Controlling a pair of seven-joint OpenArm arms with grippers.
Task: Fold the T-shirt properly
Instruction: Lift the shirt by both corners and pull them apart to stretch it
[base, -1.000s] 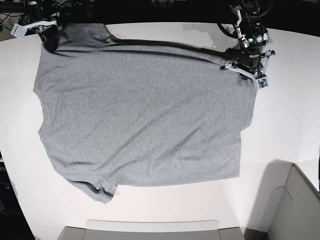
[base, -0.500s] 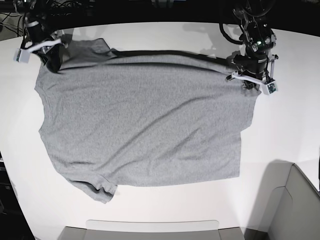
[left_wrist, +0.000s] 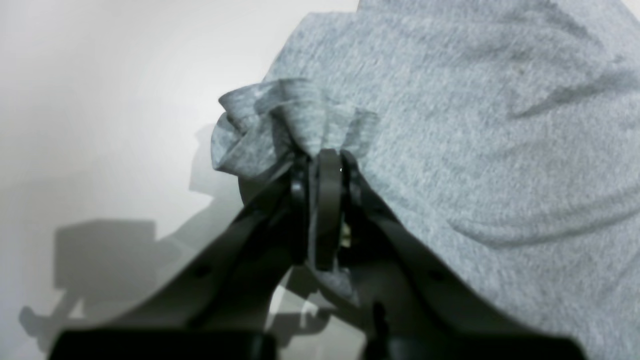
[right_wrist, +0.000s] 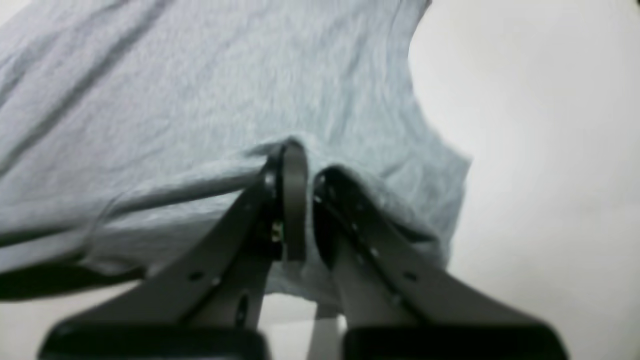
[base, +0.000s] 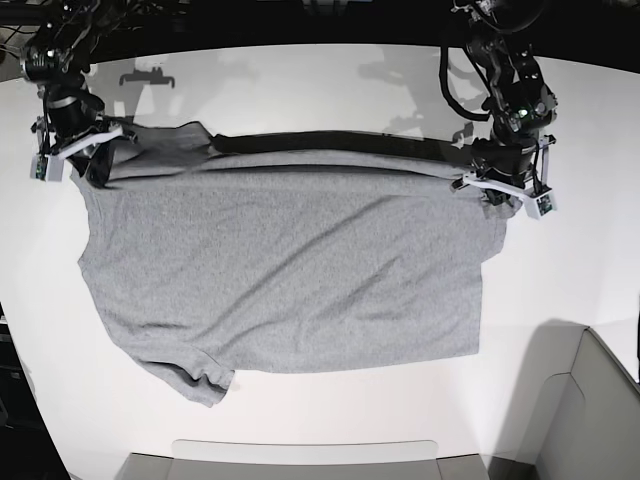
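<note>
— Where is the T-shirt (base: 290, 270) sitting for you?

— I see it spread across the middle of the white table (base: 560, 270) in the base view, grey side up, one sleeve bunched at the lower left of the frame. Its far edge is lifted off the table and stretched in a line between my two grippers, with a dark shadow band beneath it.

— And the grippers?

— My left gripper (base: 503, 195) is at the upper right of the base frame, clamped on the shirt's corner there. In its wrist view the jaws are pinched together with a puckered wad of grey cloth (left_wrist: 295, 125) sticking out above the tips. My right gripper (base: 75, 150) is at the upper left, also closed on fabric; its wrist view shows a ridge of shirt caught between the fingers (right_wrist: 295, 190), the rest of the cloth falling away behind.
</note>
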